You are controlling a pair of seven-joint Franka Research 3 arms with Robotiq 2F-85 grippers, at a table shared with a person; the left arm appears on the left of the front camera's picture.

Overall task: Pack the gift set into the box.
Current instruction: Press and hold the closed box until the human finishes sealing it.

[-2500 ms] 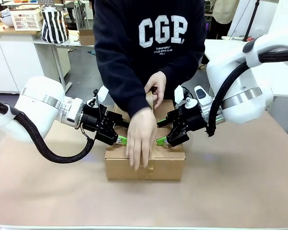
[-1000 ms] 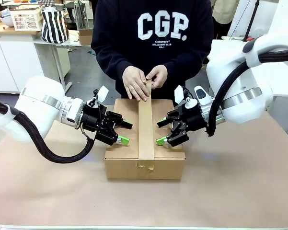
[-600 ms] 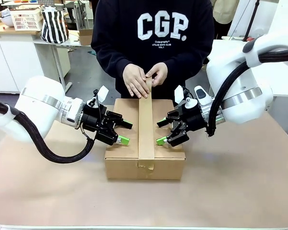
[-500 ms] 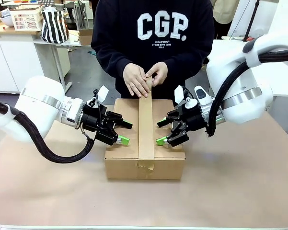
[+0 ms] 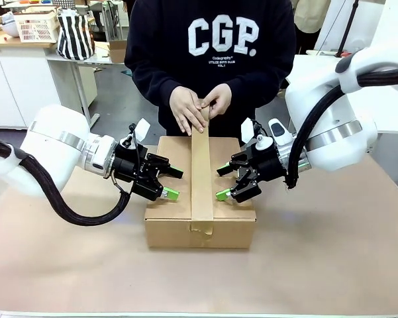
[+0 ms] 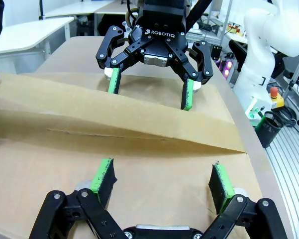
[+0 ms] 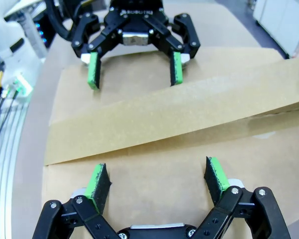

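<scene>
The box point(image 5: 200, 199) flaps should be pressed flat by both spread, empty grippers point(image 5: 171, 183) point(image 5: 220, 183) while tape point(image 5: 201, 179) is laid.

you're looking at a matt brown corrugated cardboard box point(image 5: 200, 225), its top dull and faintly fibrous. the tape strip point(image 5: 201, 179) along its seam is matt brown paper, smooth. the table point(image 5: 331, 265) is covered in matt tan paper. each arm's shell point(image 5: 53, 142) is glossy white plastic; the finger pads point(image 6: 103, 177) look like matt green rubber.
</scene>
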